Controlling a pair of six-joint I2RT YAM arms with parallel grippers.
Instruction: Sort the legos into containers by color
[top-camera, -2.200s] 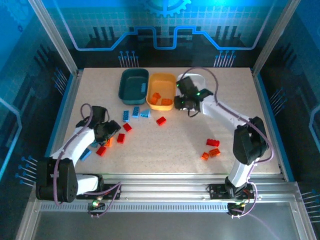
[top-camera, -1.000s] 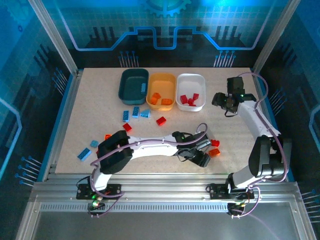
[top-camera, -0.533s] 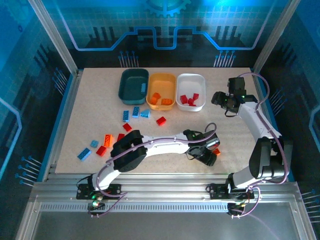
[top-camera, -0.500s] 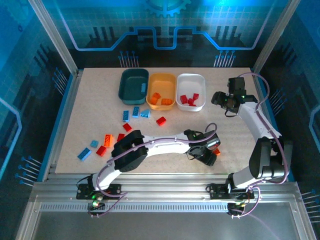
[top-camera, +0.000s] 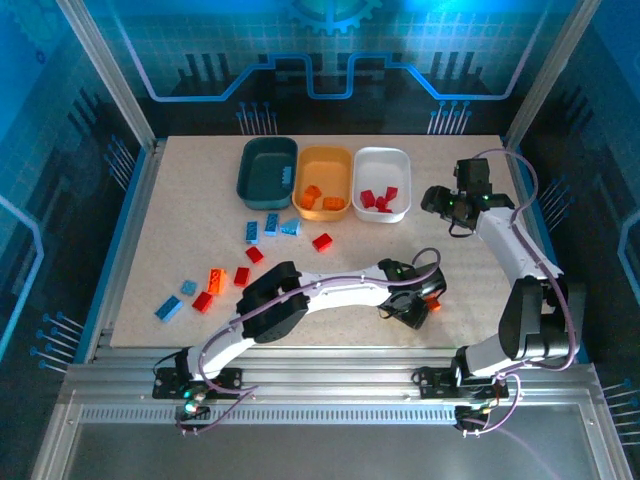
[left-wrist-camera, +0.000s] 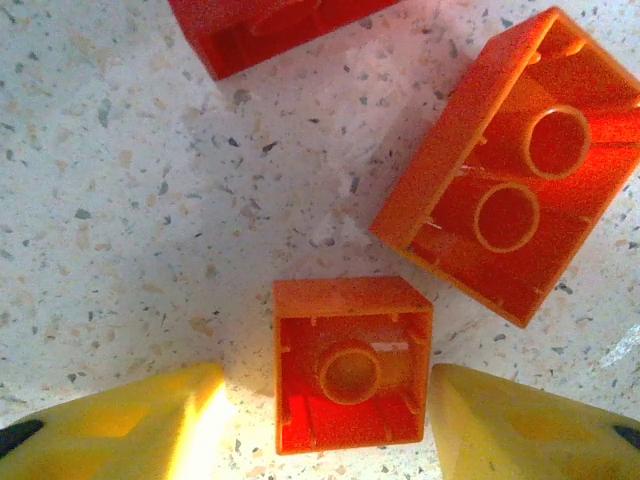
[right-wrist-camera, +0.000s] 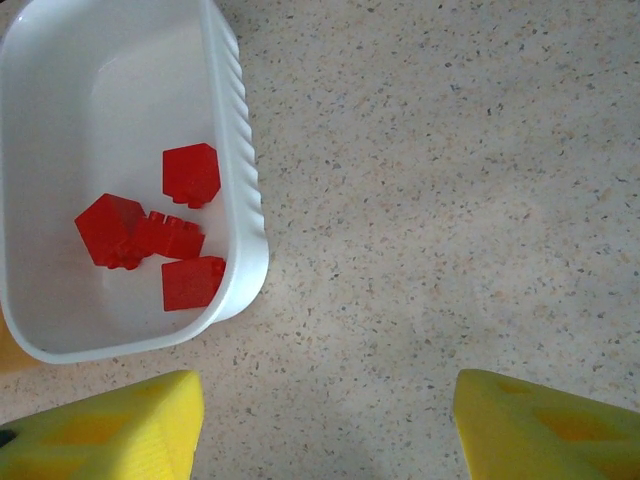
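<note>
Plastic, hard and light, is judged to make the small orange square brick (left-wrist-camera: 350, 375) stiff but slick; its flat sides are best pinched. It is straddled, unclamped, by the partly open left claw (left-wrist-camera: 325, 405) on the speckled counter (left-wrist-camera: 130, 200), well apart from the white plastic tray (right-wrist-camera: 246, 200), on its near side. Four red bricks (right-wrist-camera: 190, 172) are counted in that tray; the right claw (right-wrist-camera: 330, 405) is spread wide, empty, just beside it.

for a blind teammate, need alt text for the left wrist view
A small orange brick lies hollow side up on the table between the open jaws. A larger orange brick, also hollow side up, lies at upper right, and a red brick is cut off by the top edge.
</note>
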